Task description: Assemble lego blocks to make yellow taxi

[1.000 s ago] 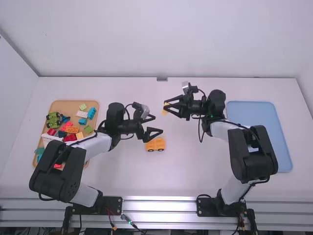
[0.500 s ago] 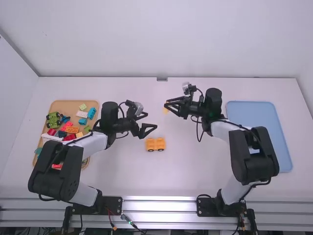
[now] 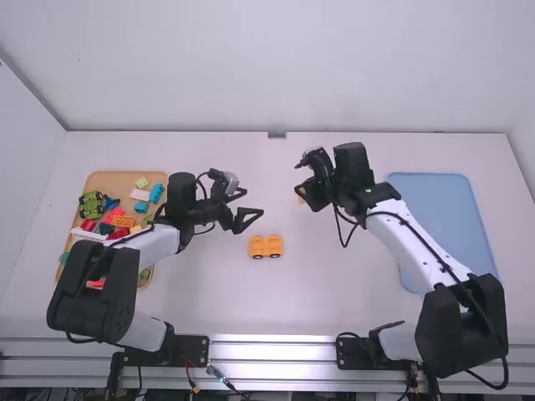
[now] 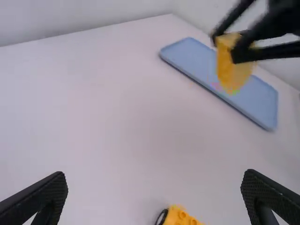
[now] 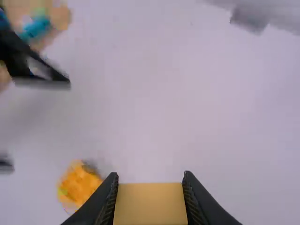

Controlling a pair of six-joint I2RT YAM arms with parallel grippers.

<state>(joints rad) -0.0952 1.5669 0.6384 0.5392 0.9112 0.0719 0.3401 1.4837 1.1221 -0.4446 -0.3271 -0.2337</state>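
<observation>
Right pincer is closed on a yellow block, its fingers against opposite sides, held above the table. The left pincer has its fingers spread wide with nothing between them. A yellow wheeled base sits on the table between the two arms, nearer than either pincer. Farther out, a tan tray of mixed bricks lies at the left and a blue tray at the right
</observation>
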